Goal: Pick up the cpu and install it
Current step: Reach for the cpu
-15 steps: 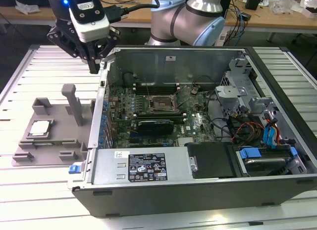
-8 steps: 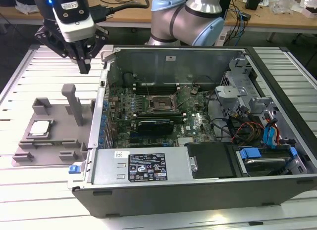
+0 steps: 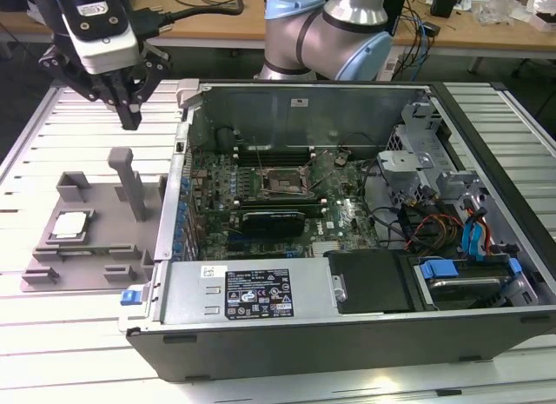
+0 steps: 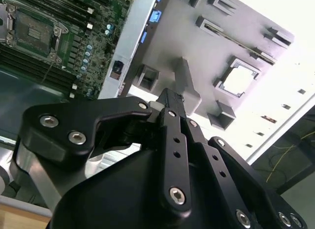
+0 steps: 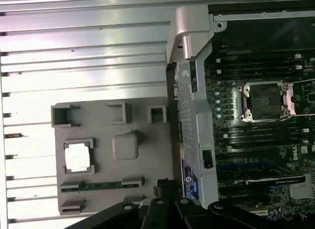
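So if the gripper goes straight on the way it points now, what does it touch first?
Likely the upright post on the grey holder plate, almost directly under the gripper in the exterior view. Depth is unclear, so it may pass beside and reach the plate itself.

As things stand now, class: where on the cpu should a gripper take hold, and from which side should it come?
Two opposite edges of the cpu, coming straight down from above. It lies flat, shiny face up, in a shallow seat on the grey holder, so its rim is probably the only graspable part.
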